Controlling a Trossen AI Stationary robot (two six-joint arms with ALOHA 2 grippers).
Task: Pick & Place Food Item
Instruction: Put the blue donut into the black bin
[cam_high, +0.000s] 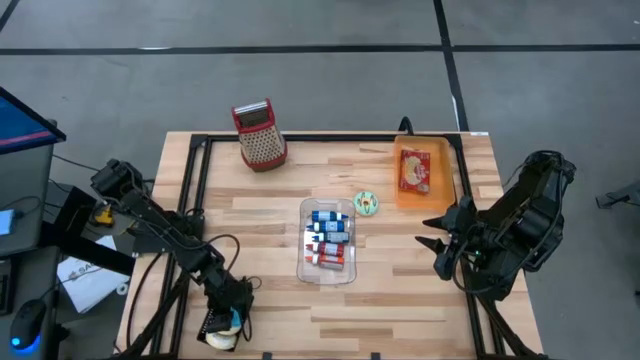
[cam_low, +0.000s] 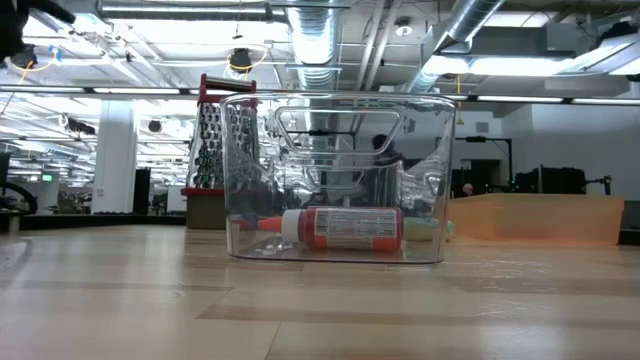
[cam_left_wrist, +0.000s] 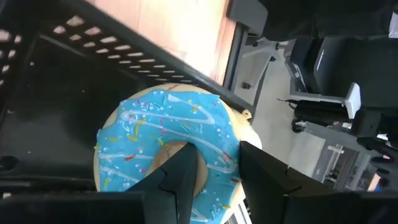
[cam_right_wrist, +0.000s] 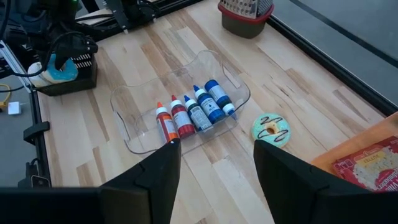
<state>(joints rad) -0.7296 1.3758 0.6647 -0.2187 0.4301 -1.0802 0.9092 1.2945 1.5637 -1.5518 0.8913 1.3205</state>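
Note:
A blue-iced donut with sprinkles (cam_left_wrist: 161, 137) sits at a black mesh basket (cam_right_wrist: 74, 78) on the table's near left corner. My left gripper (cam_high: 228, 322) is part open over this donut, which also shows in the right wrist view as the blue donut (cam_right_wrist: 59, 67). My right gripper (cam_right_wrist: 217, 180) hangs open above the table's right side, holding nothing. A second donut with green icing (cam_high: 367, 204) lies flat on the table right of a clear bin (cam_high: 328, 240). My left gripper has one finger (cam_left_wrist: 180, 177) over the donut's hole and the other finger (cam_left_wrist: 267, 180) over its outer edge, not yet pinching the iced ring (cam_left_wrist: 221, 152) between them. The fingers slant down from the table's far left. Whether the donut is lifted clear of the basket, I cannot tell.
The clear bin holds several icing tubes (cam_right_wrist: 193, 115), red and blue. An orange tray (cam_high: 424, 172) with a red packet stands at the far right, and a red-topped grater (cam_high: 259, 135) at the far edge. Bare wood lies near the front edge.

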